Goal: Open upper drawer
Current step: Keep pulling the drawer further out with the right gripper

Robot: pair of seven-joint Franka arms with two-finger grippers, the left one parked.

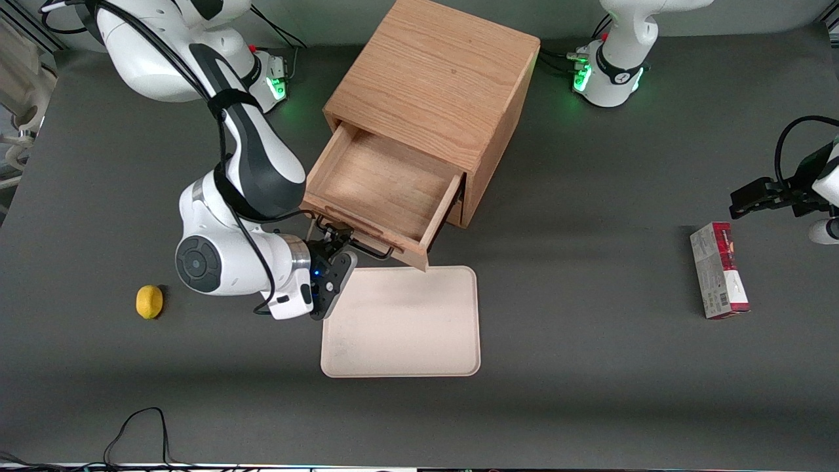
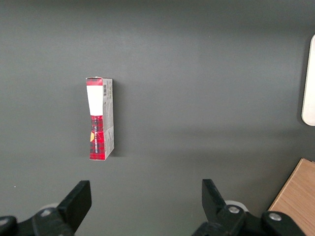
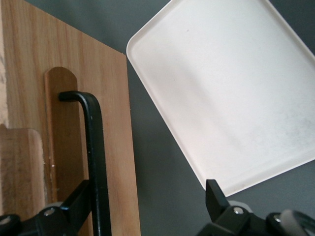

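Right arm's bent low over the table, gripper pointing mostly down.

The white-and-black Franka right arm (image 1: 246,164) folds at the elbow, and its black two-finger gripper (image 1: 339,241) sits right at the front of the pulled-out upper drawer (image 1: 383,187), fingers (image 3: 219,196) spread apart, one just beside the black wire bar handle (image 3: 93,147).

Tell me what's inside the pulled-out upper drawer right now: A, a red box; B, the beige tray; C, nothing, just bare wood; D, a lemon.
C: the upper drawer shows only its bare wooden floor, while the open gripper sits at its black handle.
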